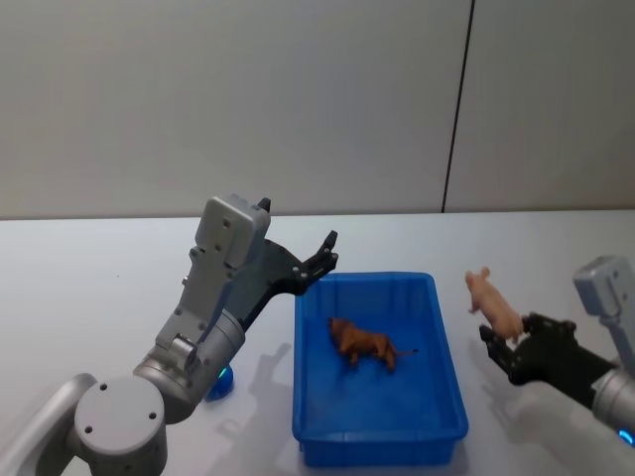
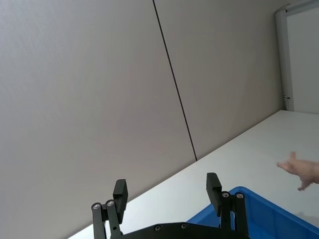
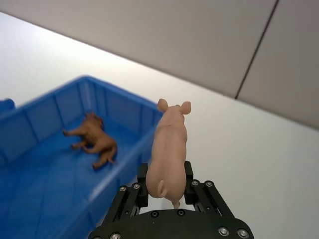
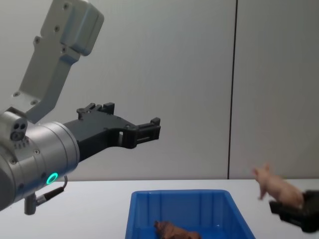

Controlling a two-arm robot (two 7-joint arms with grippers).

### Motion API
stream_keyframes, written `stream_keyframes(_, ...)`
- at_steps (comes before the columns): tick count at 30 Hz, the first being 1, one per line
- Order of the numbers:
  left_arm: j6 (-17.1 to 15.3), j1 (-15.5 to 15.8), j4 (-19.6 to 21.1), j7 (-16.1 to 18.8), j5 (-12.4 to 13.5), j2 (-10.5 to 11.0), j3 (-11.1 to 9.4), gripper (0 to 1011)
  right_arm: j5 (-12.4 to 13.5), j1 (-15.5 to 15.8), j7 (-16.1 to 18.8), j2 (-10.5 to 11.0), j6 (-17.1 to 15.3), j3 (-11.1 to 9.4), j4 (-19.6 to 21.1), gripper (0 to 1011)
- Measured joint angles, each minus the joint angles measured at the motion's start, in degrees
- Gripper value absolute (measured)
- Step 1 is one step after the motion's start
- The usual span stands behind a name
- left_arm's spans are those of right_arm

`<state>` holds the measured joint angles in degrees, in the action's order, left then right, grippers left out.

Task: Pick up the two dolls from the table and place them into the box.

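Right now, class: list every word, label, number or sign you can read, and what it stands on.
None: no readable text on the blue box, the brown doll inside it, the table, the open left end effector raised by the box's left rim, or the right end effector holding the pink doll beside the box.

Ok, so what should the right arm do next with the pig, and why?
Probably carry the right gripper left until it is over the box. It is shut on the pink doll, in the air beside the box's right wall. The brown doll already lies inside; the left gripper hovers open above the left rim.
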<state>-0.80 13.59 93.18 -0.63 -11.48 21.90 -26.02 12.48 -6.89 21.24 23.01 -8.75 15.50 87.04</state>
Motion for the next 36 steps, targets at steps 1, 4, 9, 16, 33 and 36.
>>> stream_keyframes(1,0.0,0.0,0.0,0.0,0.0,0.0,0.0,1001,-0.1,-0.3,0.2,-0.1,0.1,0.0,0.1,363)
stream_keyframes(4,0.0,0.0,0.0,0.0,0.0,0.0,0.0,1001,-0.6,-1.6,2.3,-0.4,0.6,0.0,0.2,363)
stream_keyframes(9,0.0,0.0,0.0,0.0,0.0,0.0,0.0,1001,-1.2,-4.6,6.1,-1.5,0.9,0.2,-0.3,363)
stream_keyframes(16,0.0,0.0,0.0,0.0,0.0,0.0,0.0,1001,-1.6,-8.3,10.6,-3.3,0.0,0.8,-2.2,362)
stream_keyframes(33,0.0,0.0,0.0,0.0,0.0,0.0,0.0,1001,-1.6,-15.5,18.2,-7.6,-4.4,3.2,-10.2,537)
stream_keyframes(36,0.0,0.0,0.0,0.0,0.0,0.0,0.0,1001,-1.7,-16.2,18.9,-8.1,-4.6,3.6,-11.1,630)
